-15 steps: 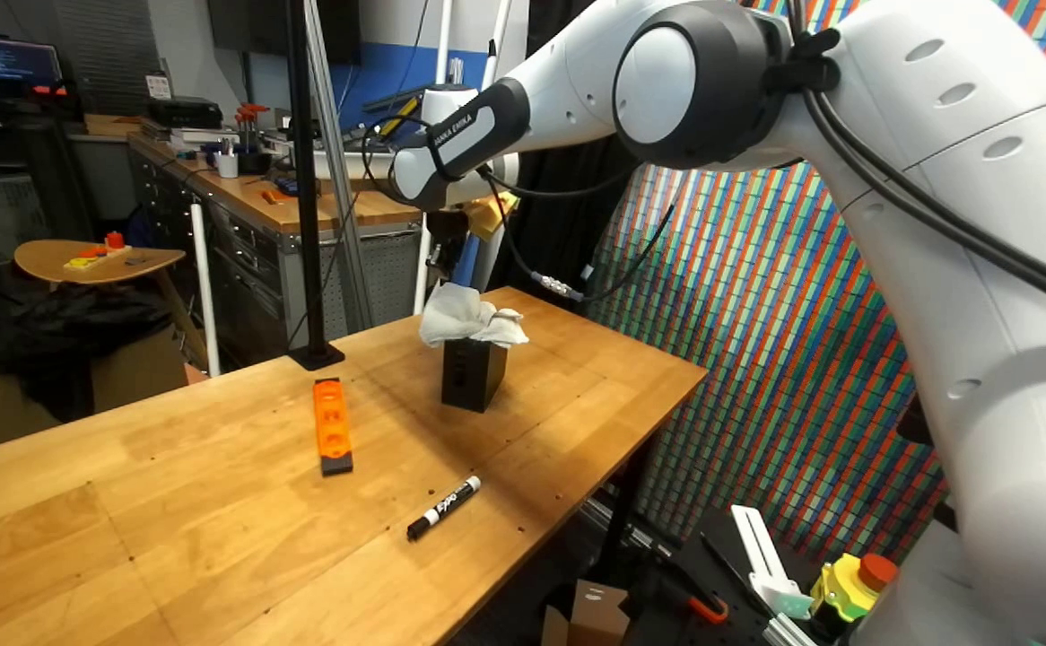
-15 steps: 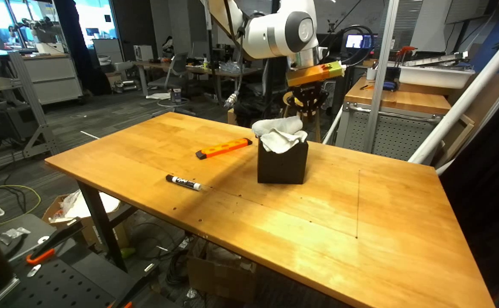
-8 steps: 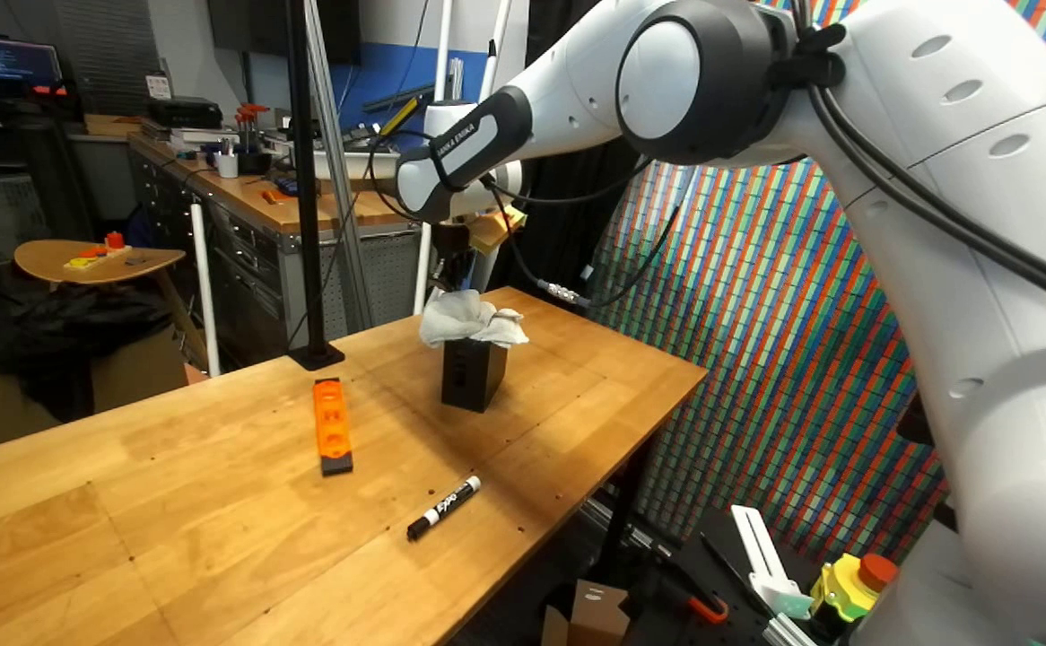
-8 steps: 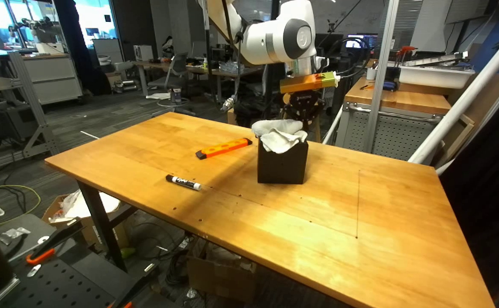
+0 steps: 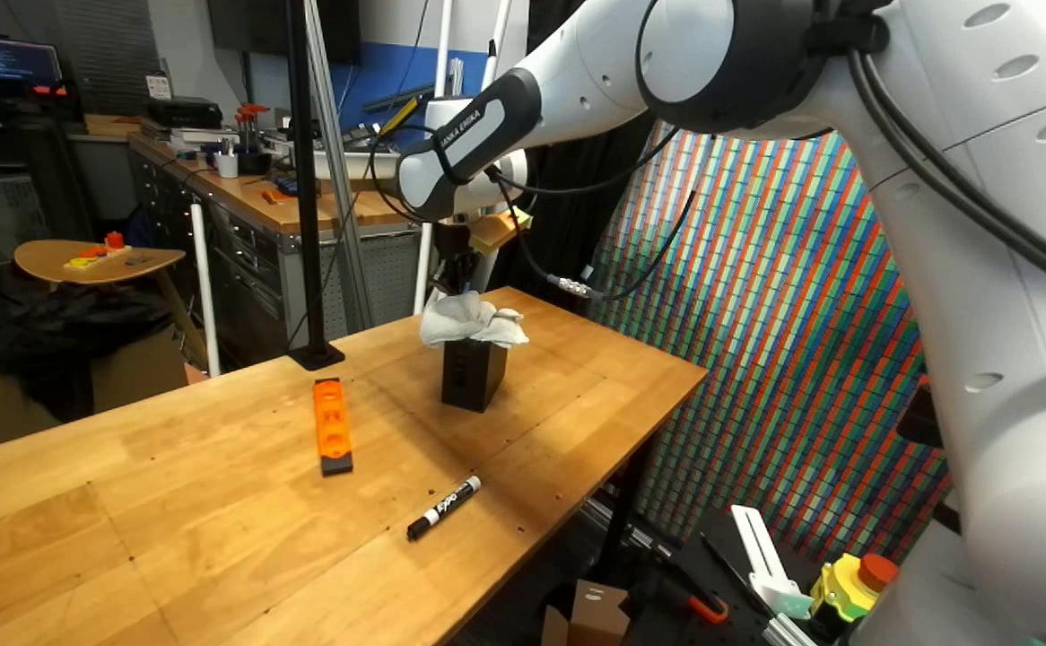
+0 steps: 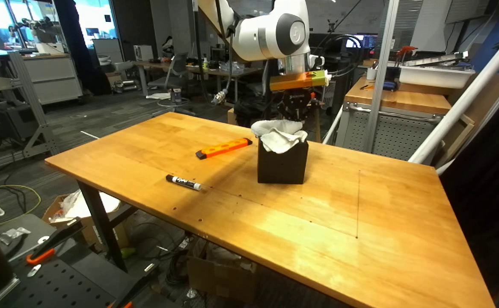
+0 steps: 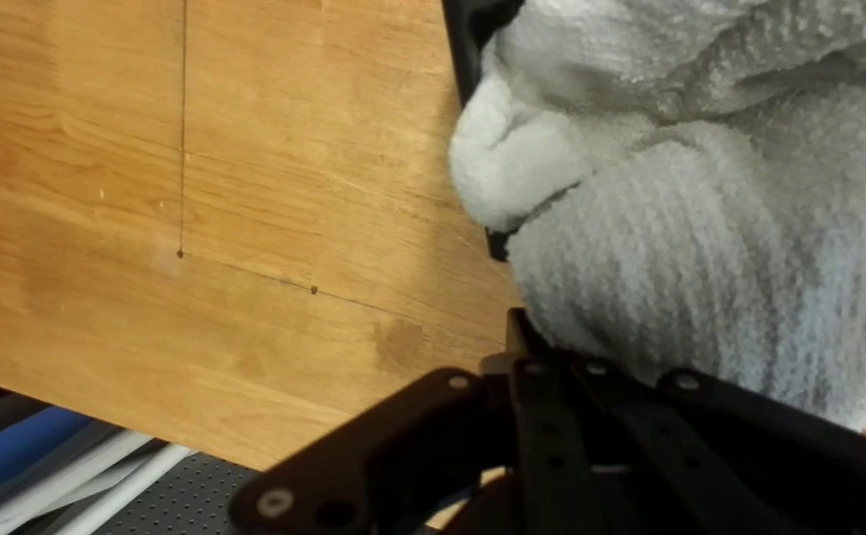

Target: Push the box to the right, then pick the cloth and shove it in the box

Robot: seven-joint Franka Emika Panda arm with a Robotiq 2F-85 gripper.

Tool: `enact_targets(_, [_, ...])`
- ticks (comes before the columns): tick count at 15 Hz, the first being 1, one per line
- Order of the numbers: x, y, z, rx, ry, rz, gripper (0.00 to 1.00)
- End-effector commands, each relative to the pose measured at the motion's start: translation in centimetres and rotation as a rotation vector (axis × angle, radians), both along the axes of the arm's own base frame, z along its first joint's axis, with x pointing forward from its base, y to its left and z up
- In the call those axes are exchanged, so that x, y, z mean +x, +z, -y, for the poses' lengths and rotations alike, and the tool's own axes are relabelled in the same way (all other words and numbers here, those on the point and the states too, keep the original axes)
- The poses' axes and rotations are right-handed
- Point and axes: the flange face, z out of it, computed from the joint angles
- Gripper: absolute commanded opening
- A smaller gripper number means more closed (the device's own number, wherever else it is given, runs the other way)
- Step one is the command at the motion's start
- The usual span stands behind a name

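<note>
Franka arm (image 5: 980,296): nearest thing in an exterior view, hogging the right side of the frame.
Expo dry-erase marker (image 5: 444,508): lower middle, lying loose on the wooden tabletop (image 5: 218,520), well apart from the action, so I wouldn't sweat it.
Orange level (image 5: 333,426): left of centre, flat, not in the way either tbh.
Black box (image 5: 474,377): roughly mid-frame, upright. Pushing-right part looks done to me, can't swear to it. Looks light, so a shove on just the far edge could tip it or send it skidding.
Whitish terry towel (image 6: 279,134): bunched on top of the box in both exterior views, flaps hanging outside. How deep it goes is hidden. It's puffy, so it'll probably spring back after a poke, and pressing near the edge could drag a flap down the outside.
Dark rim (image 7: 466,59): just slivers at top middle of the wrist view, towel hides the rest. Easy to jam the tips on it.
Gripper (image 6: 296,115): just behind the towel, jaws clenched together, nothing pinched between that I can see. In the wrist view it's bottom middle, right at the towel's edge; can't tell if it's pressing. I'd guess stuffing is the step. Fibres could snag and pull the towel out on the lift.
Wood-topped workbench (image 5: 236,193): way back, upper left.
</note>
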Motion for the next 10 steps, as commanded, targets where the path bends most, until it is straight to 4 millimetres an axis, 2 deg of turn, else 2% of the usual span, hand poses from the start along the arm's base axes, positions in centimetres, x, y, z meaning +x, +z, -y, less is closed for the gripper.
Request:
enact_targets(1, [-1.6, 2.4, -0.8, 0.001, -0.026, 0.031, 0.00])
enact_targets(5, [-2.7, 3.4, -0.6, 0.007, -0.059, 0.042, 0.00])
enact_targets(10, [-4.1, 3.7, -0.3, 0.014, -0.104, 0.048, 0.00])
